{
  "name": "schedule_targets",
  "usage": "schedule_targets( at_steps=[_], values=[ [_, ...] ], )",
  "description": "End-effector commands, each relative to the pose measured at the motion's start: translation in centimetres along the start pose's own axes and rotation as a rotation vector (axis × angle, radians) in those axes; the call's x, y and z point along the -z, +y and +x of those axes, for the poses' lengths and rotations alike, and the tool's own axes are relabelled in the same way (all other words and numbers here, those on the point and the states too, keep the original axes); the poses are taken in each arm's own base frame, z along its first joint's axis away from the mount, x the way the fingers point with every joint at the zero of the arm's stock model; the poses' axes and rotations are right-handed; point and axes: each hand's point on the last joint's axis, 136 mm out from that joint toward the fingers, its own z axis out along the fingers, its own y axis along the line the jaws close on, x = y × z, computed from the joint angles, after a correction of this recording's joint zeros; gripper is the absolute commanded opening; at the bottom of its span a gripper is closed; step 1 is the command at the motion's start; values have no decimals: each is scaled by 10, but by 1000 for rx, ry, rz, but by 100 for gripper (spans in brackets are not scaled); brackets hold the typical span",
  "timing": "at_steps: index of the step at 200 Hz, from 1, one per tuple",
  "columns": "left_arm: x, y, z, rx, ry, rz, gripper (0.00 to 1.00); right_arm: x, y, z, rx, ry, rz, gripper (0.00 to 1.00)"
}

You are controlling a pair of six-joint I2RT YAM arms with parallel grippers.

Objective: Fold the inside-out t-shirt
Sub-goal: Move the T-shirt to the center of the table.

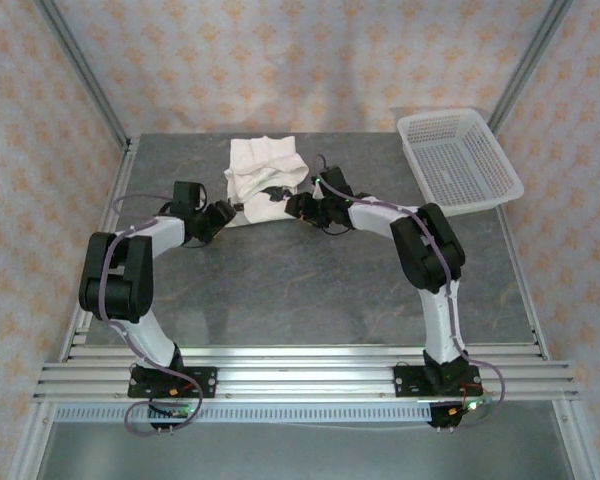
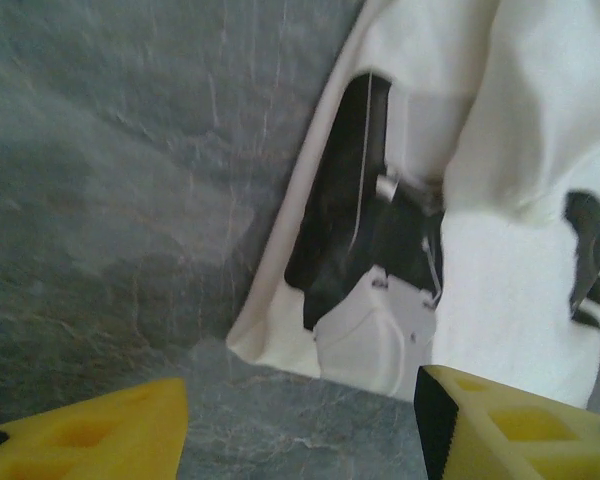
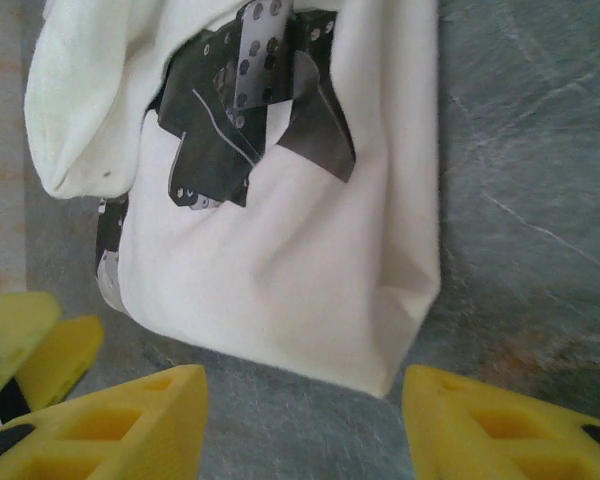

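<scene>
One white t-shirt [image 1: 265, 172] lies in a soft, lumpy heap on the grey table [image 1: 310, 290]. It is to the left of the basket [image 1: 460, 160] and well apart from it.

One basket sits at the far right corner of the table. It is white plastic, full of tiny holes like a net, and shaped like a box with sloping sides.

Two black and white arms bend in toward the shirt's near edge. One is on the side closer to the basket and one is on the side farther from it.

Two claws, each with two blocky yellow fingers [image 3: 110, 425] that have square hollows in them. The left claw [image 2: 300, 385] is spread wide and holds nothing. The right claw [image 3: 302, 375] is spread wide too and also holds nothing. The shirt's edge sits just in front of each claw.

The cloth is thin and smooth, with gentle folds. The table looks like stone, with pale streaks running through it.
</scene>
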Motion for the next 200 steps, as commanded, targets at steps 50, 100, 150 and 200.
schedule_targets(
  at_steps=[50,100,150,200],
  values=[
    [-29,-21,-10,-2,-37,98,56,-22,0,-19,-51,-48,-56,30],
    [-31,-31,-16,4,-47,135,8,-11,-1,-13,-44,-51,-42,3],
    [12,-15,68,-34,52,138,0,45,-26,46,-65,-17,20,0],
    [46,32,178,-103,153,6,2,125,-66,152,-65,58,159,0]
  ],
)
